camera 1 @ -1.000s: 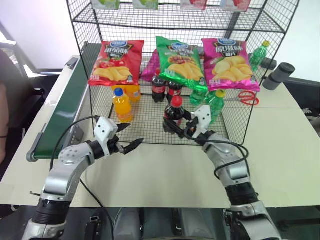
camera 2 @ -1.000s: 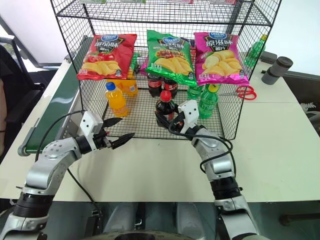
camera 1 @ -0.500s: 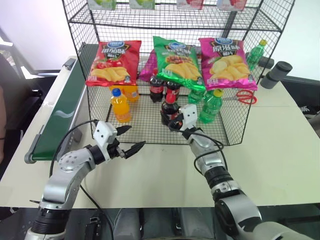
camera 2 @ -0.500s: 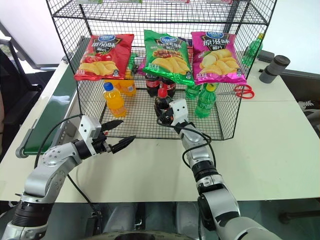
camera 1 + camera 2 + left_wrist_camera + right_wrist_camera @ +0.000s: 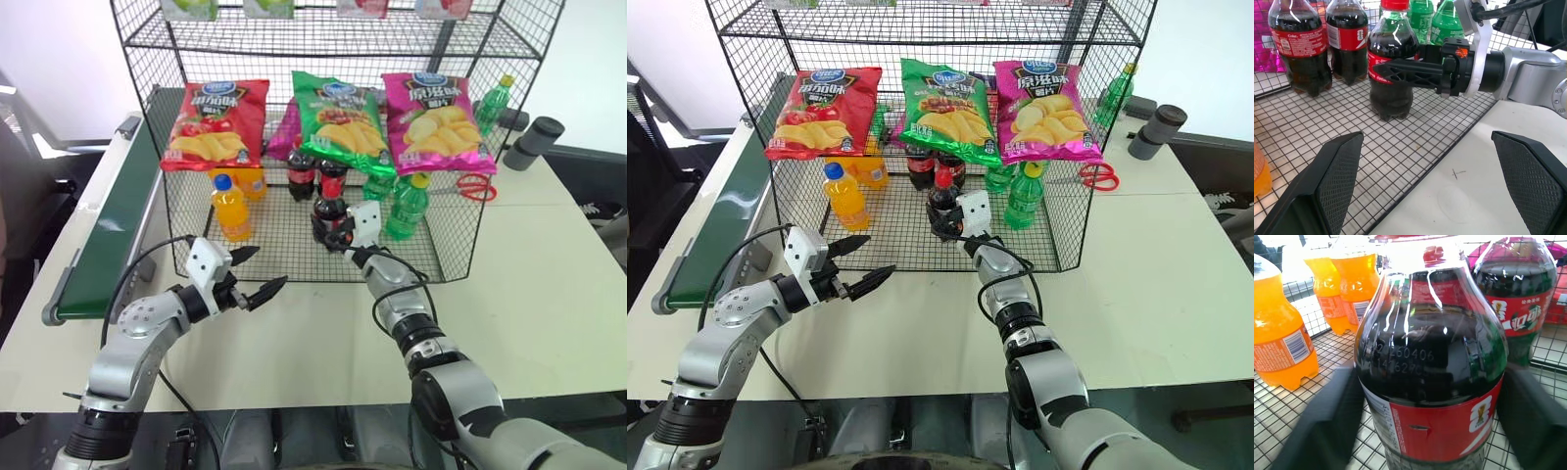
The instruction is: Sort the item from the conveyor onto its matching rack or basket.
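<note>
At the far left the conveyor (image 5: 103,230), a dark green belt with pale rails, runs along the edge of the tabletop (image 5: 549,284) with nothing on the stretch in view. Just right of it the left hand (image 5: 257,273) hovers over the tabletop in front of the rack, its two black fingers spread wide with nothing between them. The black wire rack (image 5: 323,147) takes up the middle of the scene. On its bottom tier, starting at the left, an orange-drink bottle (image 5: 230,207) with a blue cap stands upright, with more orange bottles behind it. Next come two cola bottles (image 5: 305,174) side by side at the back, and in front of them the item, a cola bottle (image 5: 1392,63) with a red cap and label, standing upright on the mesh. The right hand (image 5: 1400,71) reaches in from the front, and its fingers flank the bottle's sides; in the right wrist view they stand at either side of it, seemingly slightly apart from the plastic, though whether they touch it cannot be told. Green bottles (image 5: 407,206) with yellow caps stand further right. Three crisp bags (image 5: 338,122), red, green and pink, lean above the bottles. Beyond the rack's right side red-handled scissors (image 5: 476,185) lie on the tabletop.
</note>
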You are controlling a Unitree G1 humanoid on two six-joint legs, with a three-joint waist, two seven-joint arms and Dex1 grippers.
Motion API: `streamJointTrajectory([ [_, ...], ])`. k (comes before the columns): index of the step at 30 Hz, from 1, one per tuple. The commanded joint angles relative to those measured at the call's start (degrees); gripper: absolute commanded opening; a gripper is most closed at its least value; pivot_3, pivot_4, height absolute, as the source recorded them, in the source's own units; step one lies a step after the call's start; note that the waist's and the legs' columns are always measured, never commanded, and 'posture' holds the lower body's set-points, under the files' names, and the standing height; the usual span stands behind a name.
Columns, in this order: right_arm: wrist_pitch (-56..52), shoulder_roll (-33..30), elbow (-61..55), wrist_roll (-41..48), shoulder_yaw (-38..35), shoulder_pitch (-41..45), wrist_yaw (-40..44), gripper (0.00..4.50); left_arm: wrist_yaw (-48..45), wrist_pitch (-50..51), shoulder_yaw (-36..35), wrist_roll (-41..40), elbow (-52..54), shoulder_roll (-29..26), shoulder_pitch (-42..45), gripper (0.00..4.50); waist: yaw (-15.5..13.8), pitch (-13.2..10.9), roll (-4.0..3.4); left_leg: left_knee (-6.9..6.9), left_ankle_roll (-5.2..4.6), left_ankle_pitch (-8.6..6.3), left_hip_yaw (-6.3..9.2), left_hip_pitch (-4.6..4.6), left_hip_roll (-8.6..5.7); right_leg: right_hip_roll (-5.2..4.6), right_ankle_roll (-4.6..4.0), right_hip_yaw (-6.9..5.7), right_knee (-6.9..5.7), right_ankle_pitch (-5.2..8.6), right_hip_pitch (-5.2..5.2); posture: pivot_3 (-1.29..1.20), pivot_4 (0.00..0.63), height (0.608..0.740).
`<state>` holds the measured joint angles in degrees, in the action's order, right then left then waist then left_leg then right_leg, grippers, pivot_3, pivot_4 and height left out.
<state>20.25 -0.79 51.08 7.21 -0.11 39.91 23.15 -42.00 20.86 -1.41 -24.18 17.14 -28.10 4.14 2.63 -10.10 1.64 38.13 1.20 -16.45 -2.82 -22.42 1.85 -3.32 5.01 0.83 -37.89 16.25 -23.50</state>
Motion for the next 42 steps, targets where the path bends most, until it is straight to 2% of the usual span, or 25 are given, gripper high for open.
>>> streamJointTrajectory([
  [1,1.7,0.4,-1.5,0.5,-0.9,1.7,0.6,4.46,0.2,-1.1,-0.2,0.1,2.0,0.0,0.2,4.5,0.0,0.0,0.0,0.0,0.0,0.0,0.0,0.01,0.0,0.0,0.0,0.0,-0.01,0.0,0.0,0.0,0.15,0.74],
  [8,1.4,-0.8,-6.4,0.6,-0.3,-1.1,3.9,4.46,0.5,-1.1,0.2,0.2,2.1,0.0,0.2,4.5,0.0,0.0,-0.01,0.0,0.02,0.01,0.0,0.01,0.0,-0.02,0.0,0.0,-0.02,0.0,0.0,0.0,0.15,0.74],
  [17,-4.3,-6.0,-21.0,2.4,-1.4,-8.5,5.9,4.46,1.1,-0.4,0.0,-0.4,2.3,0.1,0.2,4.5,-0.1,0.0,-0.01,0.0,0.01,0.0,0.01,0.01,-0.03,-0.08,0.0,0.0,-0.02,0.0,0.01,0.0,0.15,0.74],
  [24,-15.6,-15.9,-40.6,8.1,-2.2,-19.2,14.2,4.46,1.9,0.6,-1.3,-0.5,1.8,-0.7,-0.1,4.5,-0.3,0.0,-0.03,-0.02,0.01,0.0,0.02,0.01,-0.03,-0.1,0.0,-0.01,0.03,0.0,0.03,0.0,0.15,0.74],
  [30,-26.9,-29.9,-59.8,18.4,-8.7,-32.3,23.4,4.46,1.4,0.9,-5.9,-0.9,0.5,-3.9,-2.3,4.5,-0.5,0.0,-0.14,-0.05,-0.02,-0.02,0.04,0.0,-0.03,-0.09,0.0,-0.03,0.12,0.01,0.06,0.0,0.15,0.74],
  [35,-31.9,-36.7,-65.4,22.2,-15.1,-39.5,25.2,4.46,-0.7,-0.1,-9.6,-1.0,-1.3,-7.0,-4.7,4.5,-0.4,0.0,-0.14,-0.06,-0.03,-0.01,0.04,0.13,-0.02,-0.07,-0.02,-0.02,0.16,0.01,0.21,0.0,0.15,0.74],
  [42,-33.1,-38.5,-65.5,23.1,-18.9,-44.0,26.2,4.46,-2.4,-1.3,-12.5,-0.9,-4.0,-8.4,-5.1,4.5,-0.8,0.0,-0.14,-0.06,-0.03,-0.02,0.03,0.09,-0.03,-0.06,-0.02,-0.03,0.27,0.02,0.21,0.0,0.15,0.74],
])
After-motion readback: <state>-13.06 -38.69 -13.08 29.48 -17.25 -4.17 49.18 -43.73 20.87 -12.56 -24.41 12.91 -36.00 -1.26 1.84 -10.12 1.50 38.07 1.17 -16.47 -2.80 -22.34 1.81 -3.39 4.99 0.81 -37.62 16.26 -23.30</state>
